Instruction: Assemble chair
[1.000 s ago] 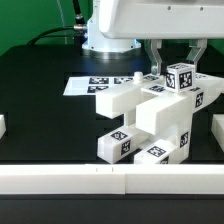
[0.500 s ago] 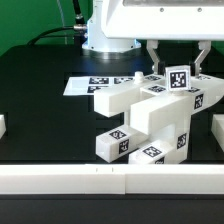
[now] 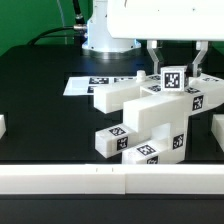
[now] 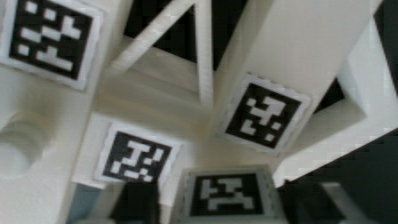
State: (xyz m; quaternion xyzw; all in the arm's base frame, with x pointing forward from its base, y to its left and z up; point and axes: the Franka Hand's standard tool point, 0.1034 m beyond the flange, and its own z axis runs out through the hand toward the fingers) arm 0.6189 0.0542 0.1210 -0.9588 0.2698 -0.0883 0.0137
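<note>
The marker board (image 3: 85,86) lies left of centre on the black table (image 3: 40,110). Right of it, in the middle, stands the part-built chair (image 3: 150,125). At its far right top the gripper (image 3: 174,70) straddles a tagged block (image 3: 172,80); I cannot tell whether the fingers press it.

Blocky white parts of the chair (image 4: 178,95) are filling nearly the whole frame, sitting very close to the lens and blurring slightly. Four black-and-white tags (image 4: 267,112) are showing on different faces, each tilting differently. Dark gaps (image 4: 175,32) are showing between the slanting bars.
</note>
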